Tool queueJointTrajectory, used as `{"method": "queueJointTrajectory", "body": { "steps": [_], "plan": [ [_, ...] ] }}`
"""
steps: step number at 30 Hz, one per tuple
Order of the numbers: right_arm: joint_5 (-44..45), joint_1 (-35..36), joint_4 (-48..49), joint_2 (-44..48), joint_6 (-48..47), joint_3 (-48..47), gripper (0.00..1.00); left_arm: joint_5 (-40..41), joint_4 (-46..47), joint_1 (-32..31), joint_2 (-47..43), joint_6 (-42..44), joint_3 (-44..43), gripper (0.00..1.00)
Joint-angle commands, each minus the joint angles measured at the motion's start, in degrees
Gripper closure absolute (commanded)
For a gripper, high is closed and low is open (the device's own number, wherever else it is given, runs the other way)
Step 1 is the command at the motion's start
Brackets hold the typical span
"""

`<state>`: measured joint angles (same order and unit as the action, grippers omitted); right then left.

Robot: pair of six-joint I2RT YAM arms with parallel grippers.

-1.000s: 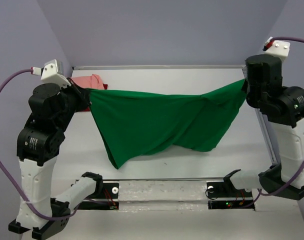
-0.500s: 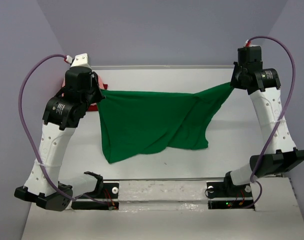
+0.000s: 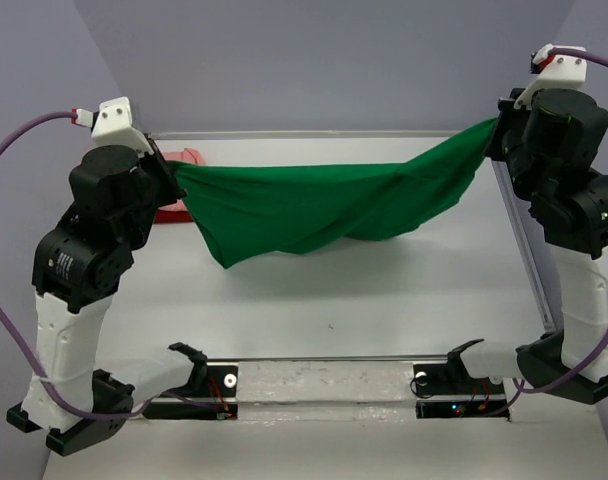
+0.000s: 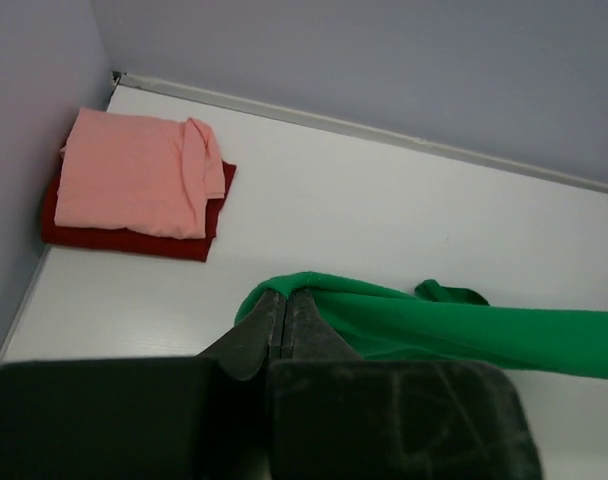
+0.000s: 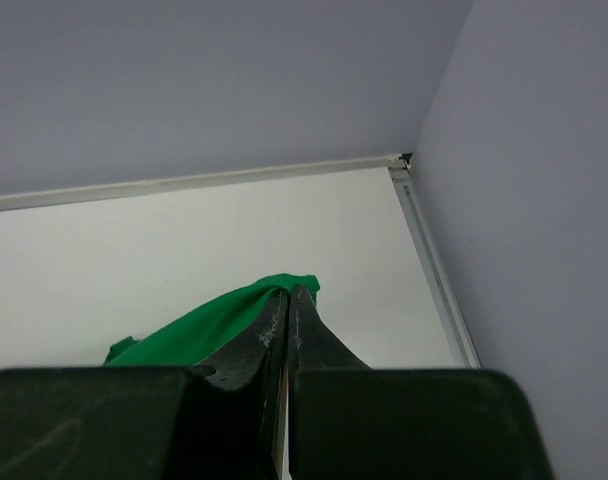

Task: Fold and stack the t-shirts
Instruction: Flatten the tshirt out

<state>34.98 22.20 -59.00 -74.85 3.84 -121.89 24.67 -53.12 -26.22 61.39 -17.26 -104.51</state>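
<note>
Green shirt [image 3: 314, 205] now lifted higher, stretched tauter; left gripper [image 4: 287, 305] and right gripper [image 5: 289, 300] clamp its ends. Ready to lay flat.

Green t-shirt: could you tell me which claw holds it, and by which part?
Both: the left claw pinches the green t-shirt at its left end, the right claw at its right end.

- Three t-shirts are showing: one green t-shirt [image 3: 314, 205], one pink t-shirt [image 4: 134, 172], one dark red t-shirt [image 4: 124, 242].
- Two grippers are showing: the left gripper [image 4: 287, 300], the right gripper [image 5: 288, 297].
- One table [image 3: 384, 300] is showing.
</note>
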Motion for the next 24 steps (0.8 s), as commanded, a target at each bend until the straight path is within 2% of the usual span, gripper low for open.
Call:
{"method": "queueJointTrajectory", "body": {
  "steps": [1,5,10,14,16,18,20,21,24],
  "plan": [
    [3.7,2.8,5.2,-1.3,-6.1,-5.2,1.0,-0.1,3.5,-0.9,0.0,1.9,-5.3,1.0],
    [1.9,5.2,6.7,-3.1,-8.1,-11.1,1.0,-0.4,3.8,-2.0,1.9,2.4,-11.0,1.0],
    [1.8,7.1,15.0,-2.8,-15.9,-12.3,1.0,1.3,4.7,-5.2,4.4,4.1,-15.5,1.0],
    [-2.3,10.1,18.7,-2.5,-21.3,-14.1,1.0,2.3,5.0,-6.7,6.4,4.9,-18.5,1.0],
    [-4.4,12.3,20.7,-1.4,-25.5,-12.0,1.0,3.1,5.0,-7.2,7.0,5.1,-19.2,1.0],
    [1.9,14.3,23.2,-0.2,-31.0,-7.4,1.0,4.8,4.9,-7.7,7.2,5.5,-18.7,1.0],
    [11.0,14.8,30.2,2.2,-38.0,-1.2,1.0,6.3,4.9,-8.1,6.9,5.8,-17.7,1.0],
    [12.6,14.8,34.8,3.3,-39.8,5.1,1.0,7.1,4.3,-8.1,6.8,5.7,-17.2,1.0],
    [16.4,14.8,36.9,5.8,-40.4,9.1,1.0,8.9,3.6,-8.1,6.4,5.2,-14.5,1.0]
  ]
}}
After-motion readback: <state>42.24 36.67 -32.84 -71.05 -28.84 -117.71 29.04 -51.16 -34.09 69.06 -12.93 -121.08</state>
